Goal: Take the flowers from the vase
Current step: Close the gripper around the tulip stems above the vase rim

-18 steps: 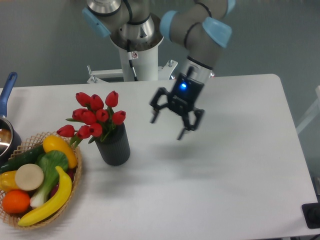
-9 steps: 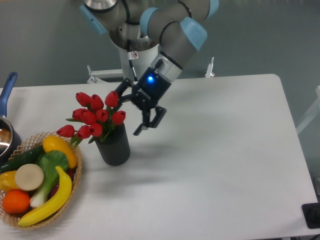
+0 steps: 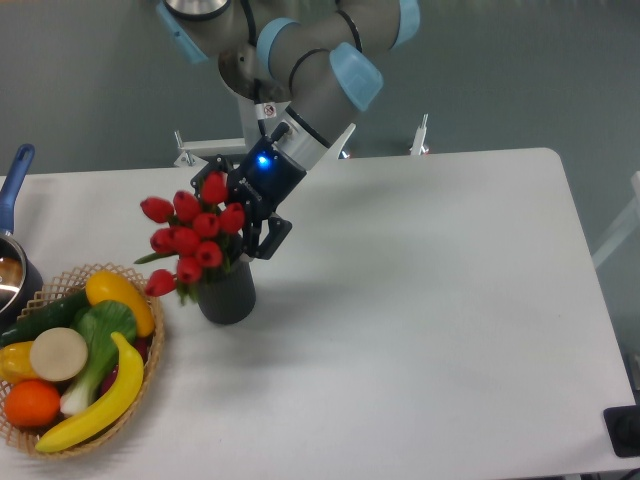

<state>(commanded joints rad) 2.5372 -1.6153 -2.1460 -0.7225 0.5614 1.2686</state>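
The red tulip flowers (image 3: pixel 186 240) stand in the dark grey ribbed vase (image 3: pixel 227 293) at the left of the white table, and the bunch leans to the left. My gripper (image 3: pixel 229 219) has come in from the right at flower height. Its fingers (image 3: pixel 268 238) are spread, one behind the top buds and one in front at the right of the bunch. The jaws look open around the right side of the buds and are not closed on them. The stems are hidden by the buds and the vase mouth.
A wicker basket (image 3: pixel 152 377) of toy fruit and vegetables stands just left of the vase. A pot with a blue handle (image 3: pixel 14 186) is at the left edge. The arm's base (image 3: pixel 268 125) is behind the table. A black object (image 3: pixel 624 431) is at the lower right.
My gripper has swung left across the table from the middle into the flowers. The bunch has been twisted round a little. The vase stands almost where it was.
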